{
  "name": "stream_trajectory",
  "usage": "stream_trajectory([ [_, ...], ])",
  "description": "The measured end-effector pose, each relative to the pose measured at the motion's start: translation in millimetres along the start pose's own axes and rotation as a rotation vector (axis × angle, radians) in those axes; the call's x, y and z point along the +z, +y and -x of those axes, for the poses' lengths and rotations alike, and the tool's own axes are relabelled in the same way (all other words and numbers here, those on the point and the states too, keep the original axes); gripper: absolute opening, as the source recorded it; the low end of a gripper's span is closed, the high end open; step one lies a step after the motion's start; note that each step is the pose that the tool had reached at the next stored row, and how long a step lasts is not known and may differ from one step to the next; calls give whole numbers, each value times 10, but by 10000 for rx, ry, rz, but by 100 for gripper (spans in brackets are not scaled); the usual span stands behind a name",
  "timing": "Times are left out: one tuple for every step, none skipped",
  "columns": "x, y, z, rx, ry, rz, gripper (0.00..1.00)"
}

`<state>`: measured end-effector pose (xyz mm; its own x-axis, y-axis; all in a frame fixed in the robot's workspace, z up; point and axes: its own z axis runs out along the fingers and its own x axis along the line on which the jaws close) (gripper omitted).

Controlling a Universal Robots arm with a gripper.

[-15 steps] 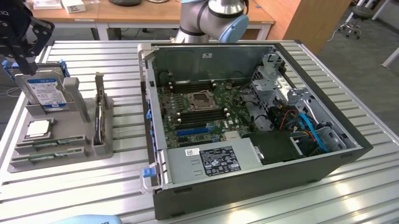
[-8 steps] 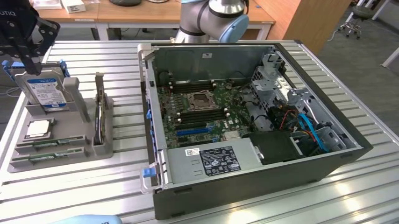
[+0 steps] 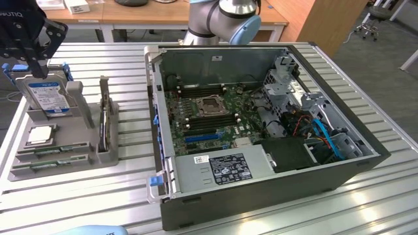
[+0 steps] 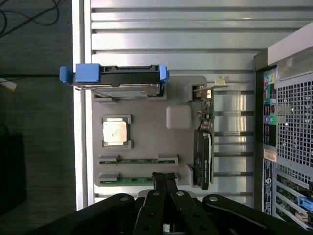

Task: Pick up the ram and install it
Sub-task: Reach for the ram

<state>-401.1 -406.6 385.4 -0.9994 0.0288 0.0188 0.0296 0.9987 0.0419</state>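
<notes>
**Gripper state.** The black two-finger gripper is closed, fingers pressed together, and holds nothing. It hangs above the grey moulded parts tray. Its tips line up over one end of the nearer long, thin green ram stick.

**Part placement.** A second identical green stick lies parallel, just beside the first. Both appear to sit on edge in narrow slots, which likely leaves the upper edge free for a pinch from above. Each other part has its own recess:
- the square silver processor chip
- the blue-bracketed metal hard drive
- the upright dark expansion card

The black tower computer case lies on its side with the panel off. The green motherboard therefore faces up, apparently to give vertical access to the memory slots.

**Limits of observation.**
- In the wrist view the fingers cover the end of the nearer stick, but do not touch it.
- Whether any motherboard memory slot is occupied cannot be determined.
- The case is cut off at the wrist view's edge.
- A pale blue object at the exterior view's lower edge is cut off and cannot be identified.
</notes>
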Motion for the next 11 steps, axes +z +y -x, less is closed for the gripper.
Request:
stream_trajectory([
  [0,-1,1,-7,0,0,10],
  [0,-2,2,-11,0,0,10],
  [0,-6,3,-19,1,-1,10],
  [0,-10,3,-27,1,0,10],
  [-1,-14,3,-33,1,-1,10],
  [-1,-19,3,-40,2,-1,10],
  [-1,-24,3,-46,2,-1,10],
  [-1,-29,3,-51,3,-1,10],
  [-1,-34,3,-56,3,-1,10],
  [-1,-39,3,-61,2,-1,10],
  [-1,-44,4,-66,2,-1,10],
])
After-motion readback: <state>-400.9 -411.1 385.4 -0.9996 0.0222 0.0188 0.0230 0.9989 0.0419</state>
